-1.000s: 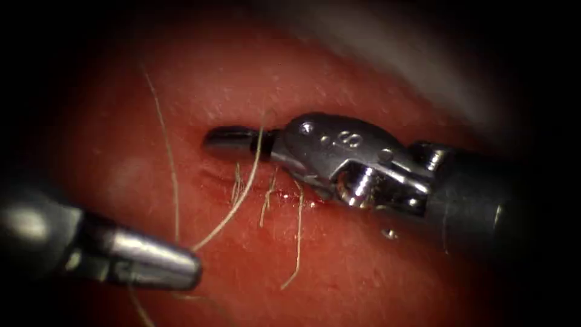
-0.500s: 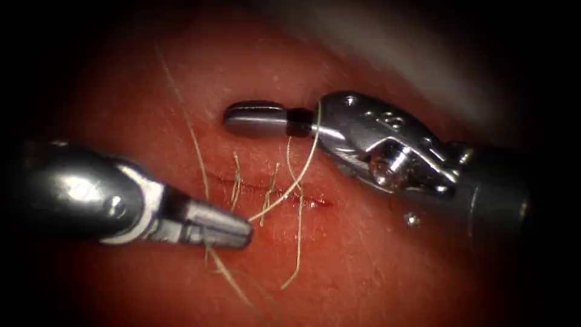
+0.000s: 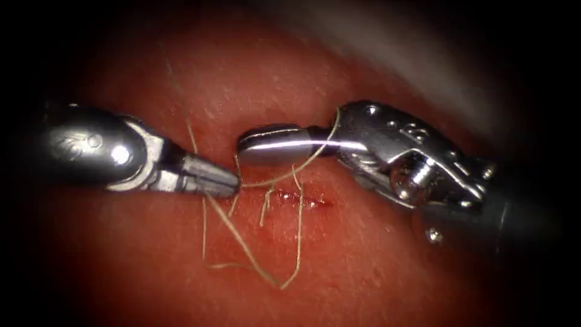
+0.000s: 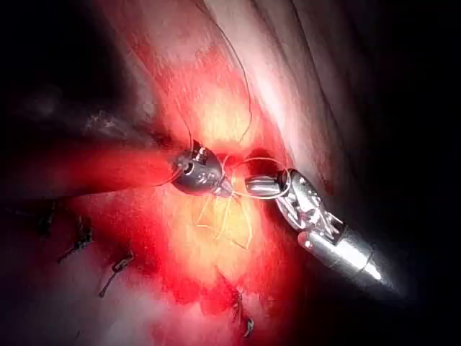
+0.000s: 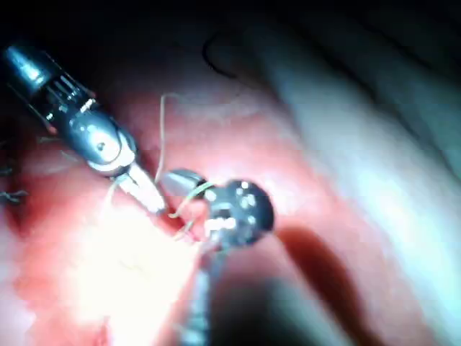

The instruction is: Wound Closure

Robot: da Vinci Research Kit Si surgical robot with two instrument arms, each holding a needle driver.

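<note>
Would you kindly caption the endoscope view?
Left tool grips thread; a strand loops over the right tool above the cut.

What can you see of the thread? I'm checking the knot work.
The thread is thin, pale tan and slack. The left tool, jaws shut, grips one strand at its tip. From there a strand runs right and up, wrapping over the right tool behind its shut jaws. Other strands loop down over the tissue below the cut; short ends stand up at the cut. Another strand climbs up past the left tool.

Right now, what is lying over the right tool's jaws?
A strand of thread drapes over the right tool, running down to the left tool. The tissue underneath those jaws is covered.
</note>
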